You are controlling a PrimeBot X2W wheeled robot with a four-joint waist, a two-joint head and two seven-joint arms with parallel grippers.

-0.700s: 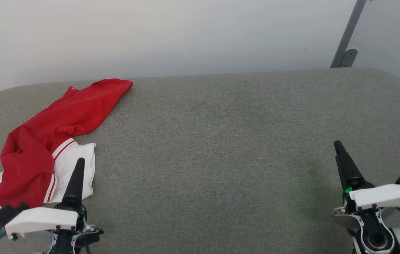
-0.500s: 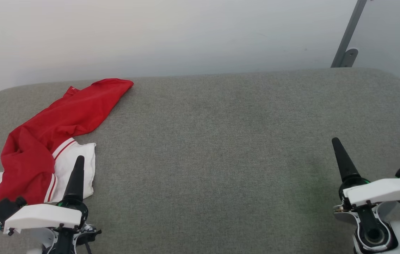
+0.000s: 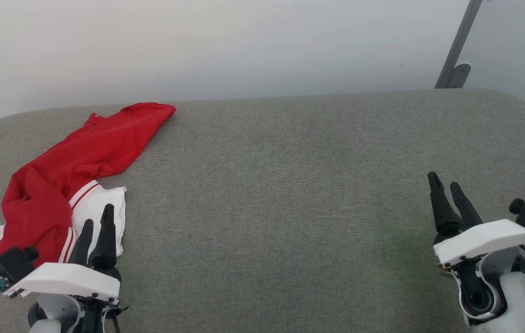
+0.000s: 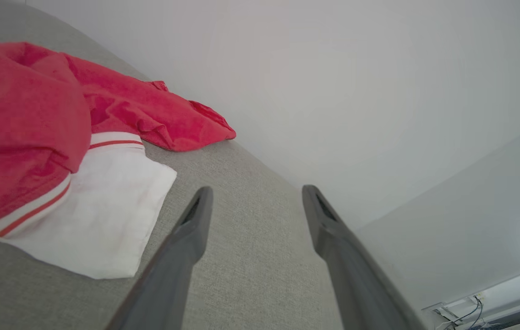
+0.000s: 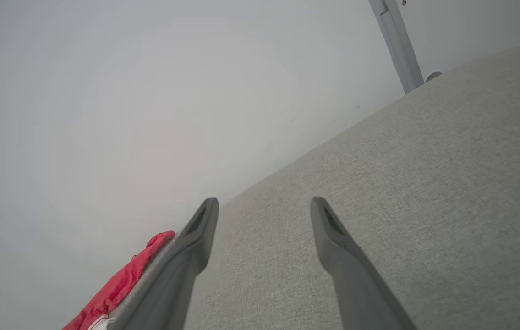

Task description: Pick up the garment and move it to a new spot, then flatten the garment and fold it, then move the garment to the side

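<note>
The garment [image 3: 65, 178] lies crumpled at the left end of the grey cushioned surface [image 3: 290, 194], bright red with white cuff panels edged in thin stripes. In the left wrist view the garment [image 4: 35, 133] spreads to the left of the fingers. My left gripper [image 3: 98, 217] hovers open over the near white cuff, with nothing between its fingers [image 4: 195, 220]. My right gripper [image 3: 445, 182] stands open far to the right above bare cushion. The right wrist view catches a strip of the garment [image 5: 117, 284] beyond its left finger.
A pale wall [image 3: 243, 46] rises right behind the surface. A grey metal post [image 3: 456, 46] with a round foot stands at the back right. Wide bare cushion lies between the two grippers.
Both wrists have turned, so each gripper now shows two separate fingers where a single dark point showed before. The right gripper has crept slightly forward. The garment has not moved.
</note>
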